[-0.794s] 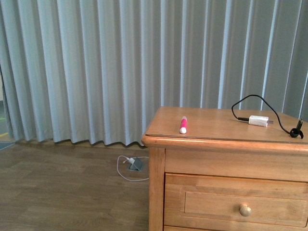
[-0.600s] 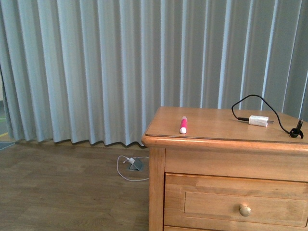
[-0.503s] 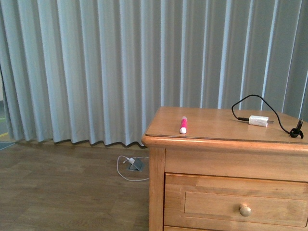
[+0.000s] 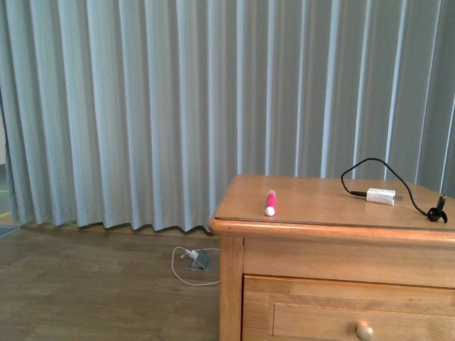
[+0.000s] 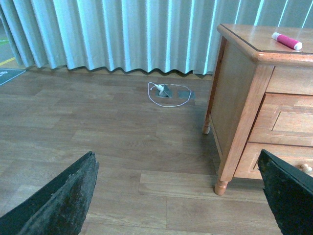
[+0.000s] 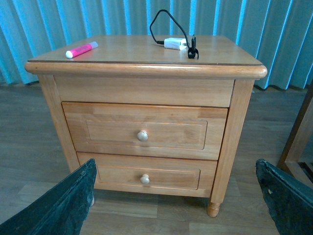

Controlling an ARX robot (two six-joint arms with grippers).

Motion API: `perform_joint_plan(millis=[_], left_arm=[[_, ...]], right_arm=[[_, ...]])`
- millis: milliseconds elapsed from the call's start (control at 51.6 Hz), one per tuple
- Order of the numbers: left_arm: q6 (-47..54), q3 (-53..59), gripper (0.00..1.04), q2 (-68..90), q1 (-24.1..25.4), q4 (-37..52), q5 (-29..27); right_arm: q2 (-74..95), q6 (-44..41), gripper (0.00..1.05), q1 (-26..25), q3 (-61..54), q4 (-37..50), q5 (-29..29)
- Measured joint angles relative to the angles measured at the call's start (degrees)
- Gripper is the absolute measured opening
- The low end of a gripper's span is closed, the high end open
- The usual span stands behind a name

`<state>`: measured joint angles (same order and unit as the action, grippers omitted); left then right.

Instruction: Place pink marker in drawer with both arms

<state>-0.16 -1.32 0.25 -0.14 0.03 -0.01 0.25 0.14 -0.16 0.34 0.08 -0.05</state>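
The pink marker (image 4: 270, 202) lies on the nightstand's top near its left edge; it also shows in the left wrist view (image 5: 287, 41) and the right wrist view (image 6: 81, 49). The top drawer (image 6: 145, 129) is shut, with a pale round knob (image 6: 142, 135); the front view shows only its upper part (image 4: 355, 316). My left gripper (image 5: 178, 196) is open over the wooden floor, well short of the nightstand. My right gripper (image 6: 173, 196) is open, low in front of the nightstand and facing its drawers. Neither arm shows in the front view.
A white charger block (image 4: 380, 196) with a black cable (image 4: 370, 165) lies on the nightstand's right part. The lower drawer (image 6: 146, 172) is shut. A white cord and grey floor box (image 4: 197, 258) lie by the grey curtain (image 4: 142, 106). A wooden furniture leg (image 6: 298, 142) stands beside the nightstand.
The front view has shifted upward a little: the nightstand and the drawer knob sit lower in the picture. The marker and charger have not moved on the top.
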Motion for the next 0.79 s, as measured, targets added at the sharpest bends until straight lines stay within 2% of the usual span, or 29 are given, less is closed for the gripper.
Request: perform_joint_plan(millis=[445, 542, 678, 794], left_arm=[[0.00, 0.00, 0.99, 0.00, 0.00, 0.00, 0.00], [0.00, 0.00, 0.99, 0.00, 0.00, 0.00, 0.04], [0.00, 0.00, 0.99, 0.00, 0.00, 0.00, 0.00], [0.00, 0.00, 0.99, 0.00, 0.00, 0.00, 0.00]], right_arm=[[0.04, 0.02, 0.96, 0.00, 0.00, -0.09, 0.02], [8.92, 0.74, 0.96, 0.39, 4.00, -6.91, -1.07], [26.01, 1.42, 0.96, 3.41, 6.60, 4.66, 0.79], [47.60, 2.75, 0.96, 7.45, 10.71, 21.22, 3.34]])
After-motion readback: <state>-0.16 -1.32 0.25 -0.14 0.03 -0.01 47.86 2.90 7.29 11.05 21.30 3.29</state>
